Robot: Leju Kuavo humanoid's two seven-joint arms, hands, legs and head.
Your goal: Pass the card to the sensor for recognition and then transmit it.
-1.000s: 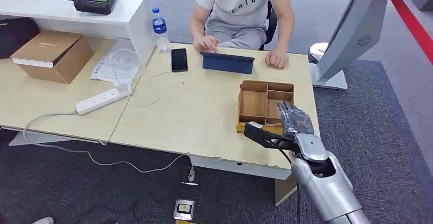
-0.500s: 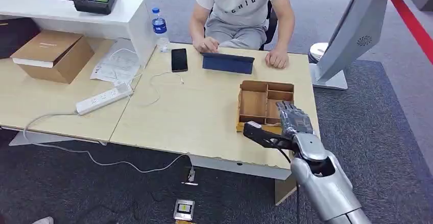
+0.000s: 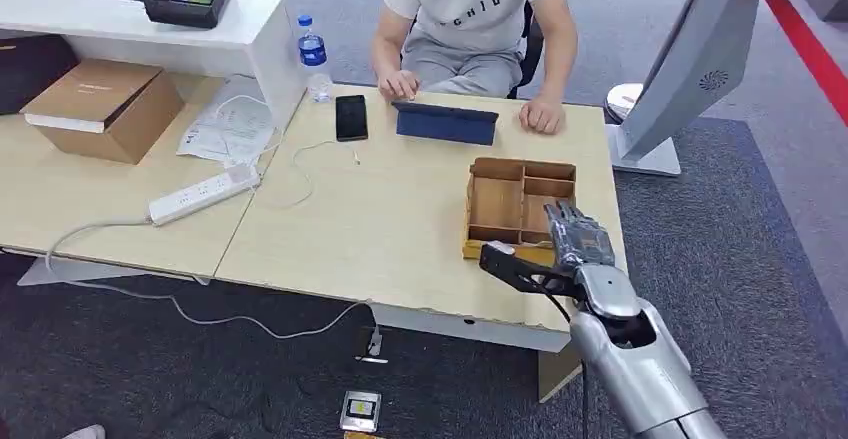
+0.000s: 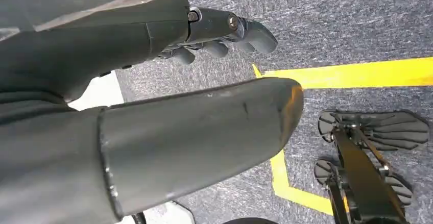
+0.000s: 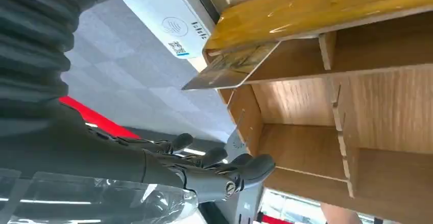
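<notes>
A wooden divided box [image 3: 520, 166] stands on the table's right side. A card [image 5: 232, 71] leans in one of the compartments of the box [image 5: 327, 9], one corner sticking out past the wall. Beside it lies a white card sensor [image 5: 171, 22] with a contactless mark. My right hand [image 3: 575, 239] hovers over the box's near right corner, thumb stretched to the left. Its fingers [image 5: 219, 169] are spread and apart from the card, holding nothing. My left hand [image 4: 219, 35] hangs over the carpet with nothing in it.
A person sits at the table's far side behind a blue tablet [image 3: 445, 122]. A phone [image 3: 351, 116], a water bottle [image 3: 313, 54], a power strip [image 3: 203, 194] and a cardboard box [image 3: 100, 107] lie to the left. A white stand [image 3: 690, 69] rises at the right.
My right hand has barely shifted above the box's near corner. The person's hand at the tablet moved slightly.
</notes>
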